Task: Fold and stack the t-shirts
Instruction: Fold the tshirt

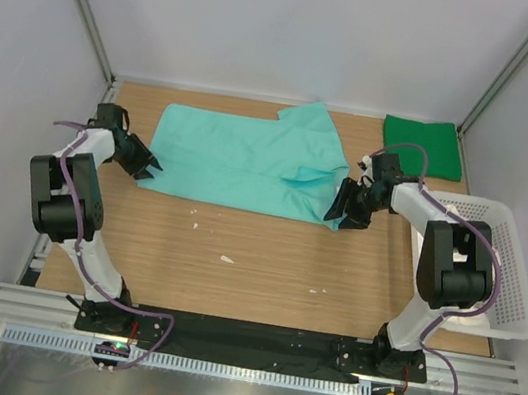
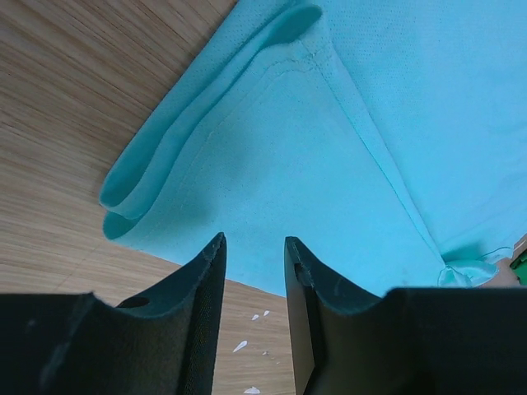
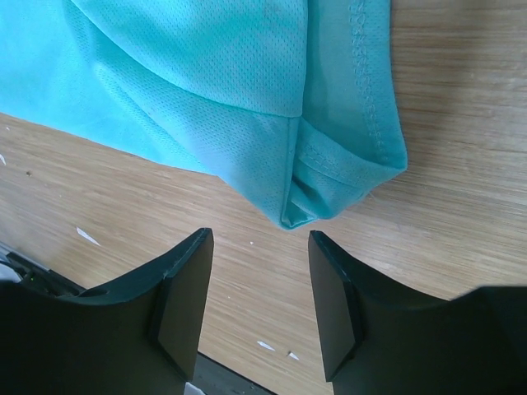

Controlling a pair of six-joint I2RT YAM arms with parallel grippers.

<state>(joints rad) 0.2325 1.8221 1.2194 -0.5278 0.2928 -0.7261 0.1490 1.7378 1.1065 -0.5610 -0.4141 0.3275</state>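
Note:
The mint-teal t-shirt (image 1: 244, 164) lies partly folded across the back middle of the table. A folded dark green t-shirt (image 1: 422, 146) lies at the back right corner. No white t-shirt is in view. My left gripper (image 1: 148, 169) is open and empty at the mint shirt's front left corner (image 2: 123, 210). My right gripper (image 1: 339, 213) is open and empty just short of the shirt's front right corner (image 3: 329, 197). In the right wrist view the corner hangs just beyond my fingertips (image 3: 193, 247).
A white plastic lattice basket (image 1: 508, 284) stands at the right edge beside the right arm. Small white specks (image 1: 227, 258) lie on the wood in front of the shirt. Grey walls enclose the table on three sides.

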